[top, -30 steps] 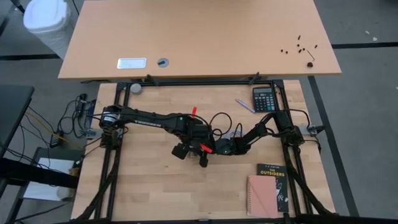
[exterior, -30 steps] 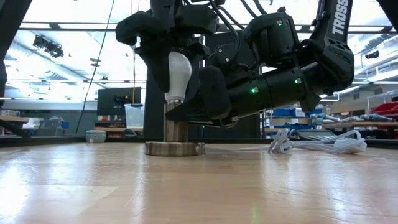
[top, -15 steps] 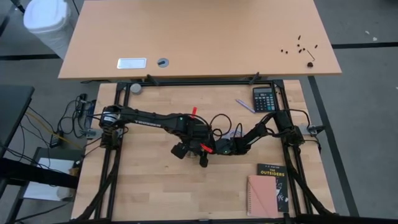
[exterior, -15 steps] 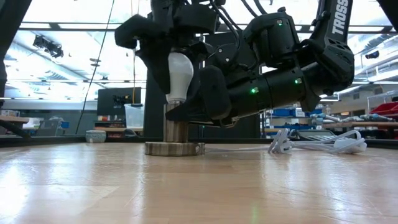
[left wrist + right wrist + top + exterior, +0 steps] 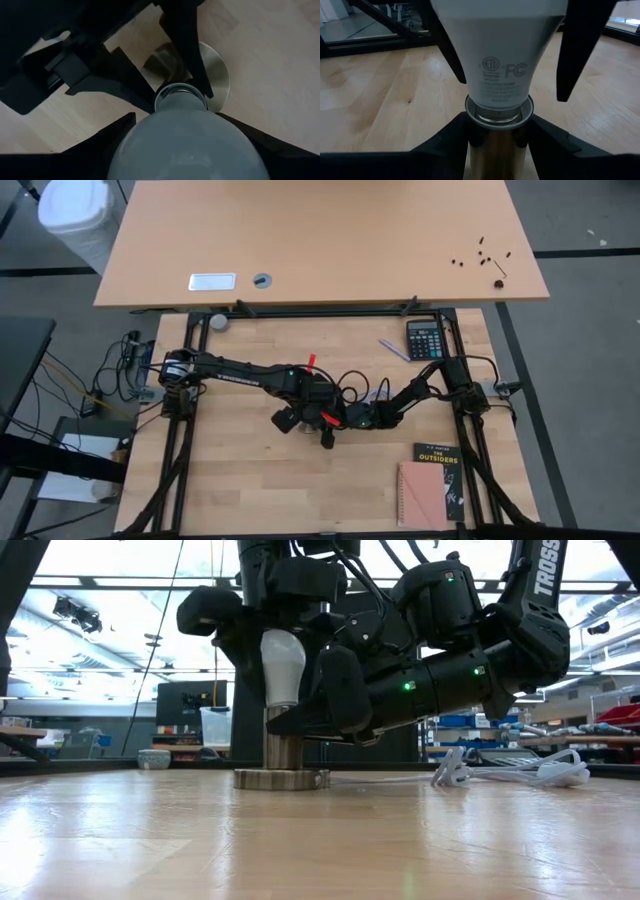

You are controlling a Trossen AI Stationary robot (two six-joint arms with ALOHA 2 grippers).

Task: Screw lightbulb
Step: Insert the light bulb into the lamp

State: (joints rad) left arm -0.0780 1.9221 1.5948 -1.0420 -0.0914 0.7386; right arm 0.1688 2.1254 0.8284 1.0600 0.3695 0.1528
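In the high view you see both arms meeting at the middle of the bench. The left end effector and the right end effector are close together there, and the lightbulb itself is hidden under them.

In the low view you see the lightbulb standing upright, its base down in the top of the socket, which stands on its round foot on the bench. The left end effector comes from above and holds the white glass between its fingers. The right end effector lies level and grips the socket's metal stem.

In the left wrist view you look down over the round white glass to the socket's disc.

In the right wrist view the bulb's grey base sits in the socket collar, and a band of the base shows above the rim. I judge that the bulb is entered but not fully screwed; more turns are probably left. The bulb is white, pear-shaped, with grey printed marks near the neck.
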